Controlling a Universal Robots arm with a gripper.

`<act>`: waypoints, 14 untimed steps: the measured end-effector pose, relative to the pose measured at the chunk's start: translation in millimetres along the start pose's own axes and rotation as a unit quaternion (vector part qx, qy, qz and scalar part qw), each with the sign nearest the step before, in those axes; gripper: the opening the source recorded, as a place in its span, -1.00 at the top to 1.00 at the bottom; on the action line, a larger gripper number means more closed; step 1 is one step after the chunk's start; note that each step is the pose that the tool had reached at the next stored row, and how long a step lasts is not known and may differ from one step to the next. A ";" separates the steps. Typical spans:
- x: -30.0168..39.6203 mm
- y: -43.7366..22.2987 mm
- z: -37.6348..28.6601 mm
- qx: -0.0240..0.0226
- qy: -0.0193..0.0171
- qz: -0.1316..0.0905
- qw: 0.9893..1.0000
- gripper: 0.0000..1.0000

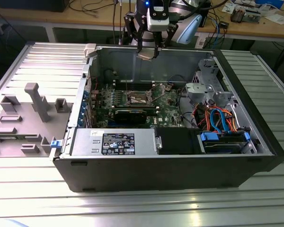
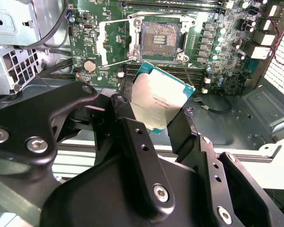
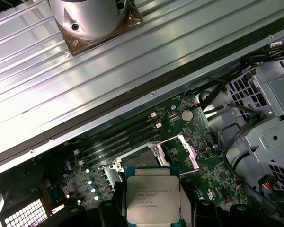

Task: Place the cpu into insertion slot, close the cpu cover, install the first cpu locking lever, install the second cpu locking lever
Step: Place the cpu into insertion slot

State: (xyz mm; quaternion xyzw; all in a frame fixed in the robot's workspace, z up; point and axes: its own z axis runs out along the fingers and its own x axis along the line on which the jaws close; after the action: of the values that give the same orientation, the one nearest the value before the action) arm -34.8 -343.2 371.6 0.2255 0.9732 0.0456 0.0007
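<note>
On the desk (image 1: 132, 210), toward its edge on the exterior view's left, sits a grey fixture tray (image 1: 23, 118). Just beside it stands the open computer case (image 1: 156, 172), which fills the middle of the desk.

The tool (image 1: 146, 53) hangs over the case's far wall, above the interior. It is pinching the cpu (image 2: 156, 101) by two opposite edges, with a black finger (image 2: 123, 113) on either side. The chip is tilted, its silver top facing both wrist views, and it touches nothing else.

Below it, on the green board (image 1: 169, 111), the insertion slot (image 2: 161, 35) lies bare with its pin field exposed. The cpu cover (image 2: 104, 43) is swung up and back beside the slot. I cannot make out the locking levers surely.

By my reading none of the four steps is done. The chip is in the air, well apart from the slot, the cover is not yet closed and neither lever is set.

The slot sits near the middle of the board with open air straight above it. The case's far wall lies close under the tool. A long black card (image 1: 132, 112) runs just beside the slot on its near side, and the power supply (image 1: 113, 142) lines the near wall. The drive cage (image 1: 206, 80) rises on the exterior view's right, so room is tighter there.
</note>
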 end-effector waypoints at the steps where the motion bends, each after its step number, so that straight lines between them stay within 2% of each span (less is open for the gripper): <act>1: 0.0 0.0 0.0 0.000 0.000 0.001 1.000 -0.08; 14: 0.0 0.0 0.0 0.000 -0.002 0.021 1.000 -0.08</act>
State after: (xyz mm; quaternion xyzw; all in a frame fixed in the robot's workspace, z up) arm -34.8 -343.2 371.6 0.2459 0.9682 0.0456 0.0016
